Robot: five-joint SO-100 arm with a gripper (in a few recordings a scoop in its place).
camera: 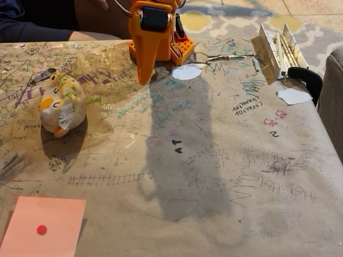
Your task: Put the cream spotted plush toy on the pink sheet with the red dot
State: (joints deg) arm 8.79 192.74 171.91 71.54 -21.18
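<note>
We are waiting at the start, our orange plastic gripper (pixel 144 75) hanging closed and empty at the back; the cream spotted plush toy (pixel 62 103) is lying at left, well apart from the salmon-pink paper sheet with the red dot (pixel 51 217); we are judging a reach left next.

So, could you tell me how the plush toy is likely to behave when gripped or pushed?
The plush toy looks soft and stuffed, so it would probably squash and feel light. Its rounded body may roll or tip if nudged. The fabric likely grips well.
</note>
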